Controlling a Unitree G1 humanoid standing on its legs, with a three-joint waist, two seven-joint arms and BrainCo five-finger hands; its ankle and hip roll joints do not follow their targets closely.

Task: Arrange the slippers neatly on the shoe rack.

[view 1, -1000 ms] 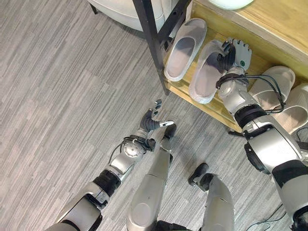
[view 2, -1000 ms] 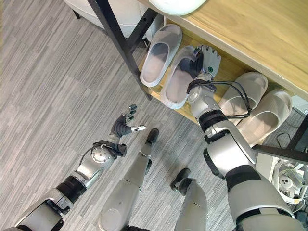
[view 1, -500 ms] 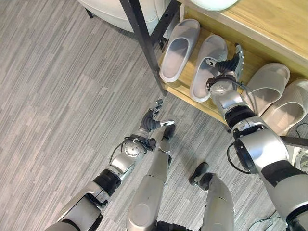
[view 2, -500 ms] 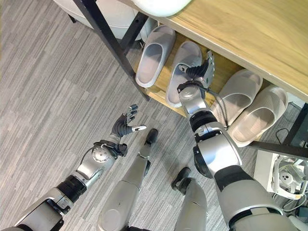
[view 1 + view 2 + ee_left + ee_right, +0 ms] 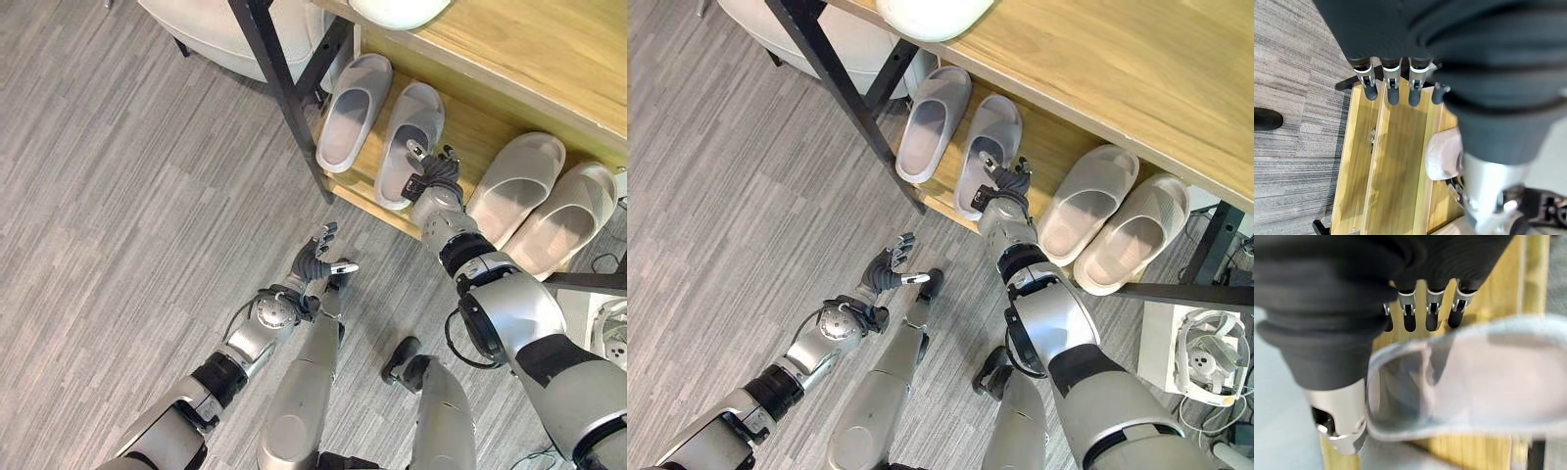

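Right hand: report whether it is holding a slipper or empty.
Empty. The right hand hangs beside the heel of the second slipper from the left, its fingers straight and apart from it; the slipper lies on the shoe rack.

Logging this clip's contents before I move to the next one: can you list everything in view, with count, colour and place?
Grey slippers: two, pale grey, side by side at the left end of the rack's lower shelf.
Beige slippers: two, beige, side by side at the right end of the same shelf.
Shoe rack: one, light wood with a black frame, at the top right.
White object: one, rounded, on the rack's top board, cut off by the edge.
Pale furniture: one, off-white, on the floor left of the rack.
Floor: grey striped planks.
Left hand: fingers relaxed, holding nothing, over the floor.
Right hand: fingers straight, beside the right grey slipper.
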